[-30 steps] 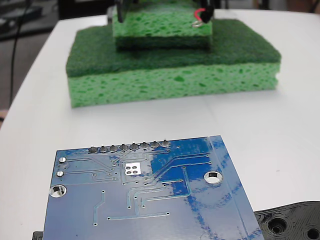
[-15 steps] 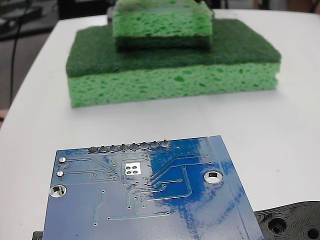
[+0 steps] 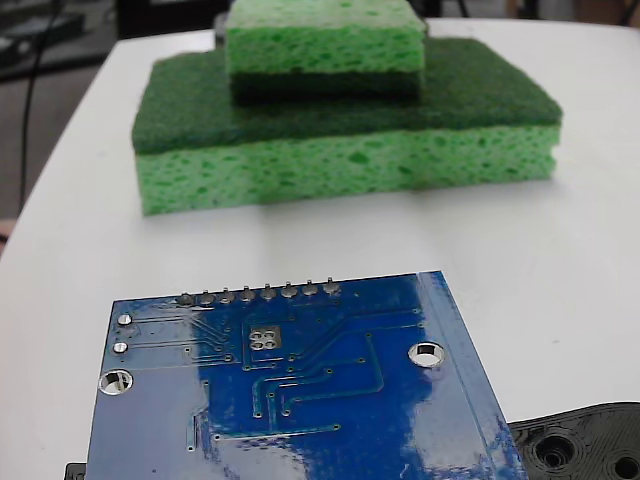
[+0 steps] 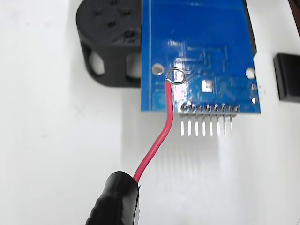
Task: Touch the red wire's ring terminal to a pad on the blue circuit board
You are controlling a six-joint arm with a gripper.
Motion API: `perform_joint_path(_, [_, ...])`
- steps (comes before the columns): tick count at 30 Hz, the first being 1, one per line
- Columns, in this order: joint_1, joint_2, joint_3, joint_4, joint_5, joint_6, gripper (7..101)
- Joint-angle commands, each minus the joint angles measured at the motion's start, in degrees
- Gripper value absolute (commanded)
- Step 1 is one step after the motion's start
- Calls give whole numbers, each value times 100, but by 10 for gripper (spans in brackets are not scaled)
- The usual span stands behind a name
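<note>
White tabletop (image 3: 560,250) everywhere, pretty bright, with some dark room clutter just visible past the far edge in the fixed view. Sitting toward the back of the table is a big green sponge (image 3: 340,165) with a dark scouring top, and a smaller green sponge (image 3: 322,45) stacked on top of it.

Up close to the fixed camera is the blue circuit board (image 3: 300,400), lying flat and glossy, with a row of grey solder blobs (image 3: 258,294) along its far edge and a couple of silver-rimmed mounting holes (image 3: 427,352). A black plastic plate with holes (image 3: 585,445) pokes in at the bottom right corner, just beside the board.

Wrist view is where the action is. The red wire (image 4: 159,136) comes out of a black taped-up tip (image 4: 115,199) at the bottom and runs up and slightly right onto the board. The ring terminal (image 4: 176,75) sits over the blue surface right next to a mounting hole (image 4: 158,70), looks like it's on or just above the board, honestly can't tell if it's actually touching. A row of header pins (image 4: 206,124) sticks out off the near edge of the board over the table. A black plastic block (image 4: 112,42) is at the board's left, and another black bit (image 4: 287,77) at the right edge.

As for the jaws, can't tell, the fingers themselves aren't really visible, only that black wrapped end the wire comes out of.
</note>
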State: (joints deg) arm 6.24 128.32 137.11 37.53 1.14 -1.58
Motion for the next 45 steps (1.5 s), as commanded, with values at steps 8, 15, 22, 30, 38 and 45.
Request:
perform_joint_path(8, [545, -817, -712, -44, -712, -554, 1003])
perform_joint_path(15, [738, -1239, -826, -44, -861, -809, 1003])
perform_joint_path(22, [905, -1547, -844, -167, -976, -949, 1003])
perform_joint_path(30, [1020, -1881, -1028, -272, -1090, -1028, 1003])
perform_joint_path(38, [1020, -1969, -1046, -290, -1116, -1028, 1003])
perform_joint_path(45, [1020, -1986, -1011, -308, -1116, -1028, 1003])
